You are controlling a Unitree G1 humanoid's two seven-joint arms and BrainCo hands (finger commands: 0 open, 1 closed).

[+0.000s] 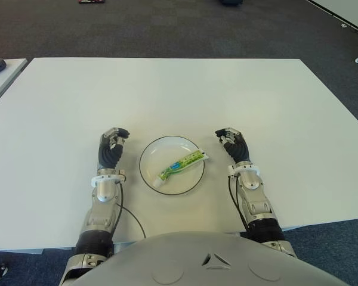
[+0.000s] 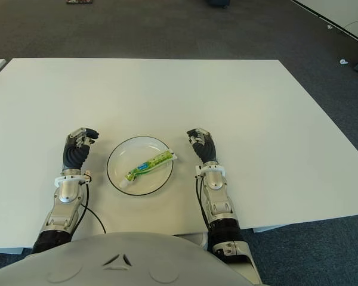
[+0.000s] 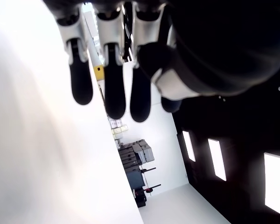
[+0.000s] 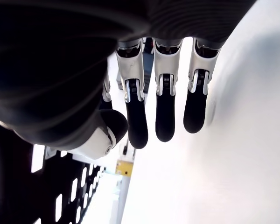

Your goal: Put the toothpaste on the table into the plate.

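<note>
The toothpaste [image 1: 181,165] is lying inside the plate [image 1: 150,157], flat on its bottom. Its long axis is running diagonally: the white cap end is pointing toward the robot and to its left, while the flat crimped end is pointing away and to the right, reaching just over the plate's far-right rim. The tube is a soft, flattened shape, green and white with a small blue patch near the middle; printing is visible on it, but no words can be read.

The plate is round and white, smooth-looking, with a thin dark line running around its edge. It is sitting on the table [image 1: 167,95], a broad rectangular top with a plain, matt white surface.

The left hand [image 1: 111,148] is showing just to the left of the plate, apart from it. Its dark-tipped fingers [image 3: 115,93] are being held loosely bent with small gaps between them, and nothing is being gripped. The right hand [image 1: 233,144] is showing just to the right of the plate, near the tube's crimped end but not touching it. Its fingers [image 4: 164,116] are likewise relaxed, slightly apart, and holding nothing.

Beyond the table, dark grey carpet [image 1: 167,30] is covering the floor.
</note>
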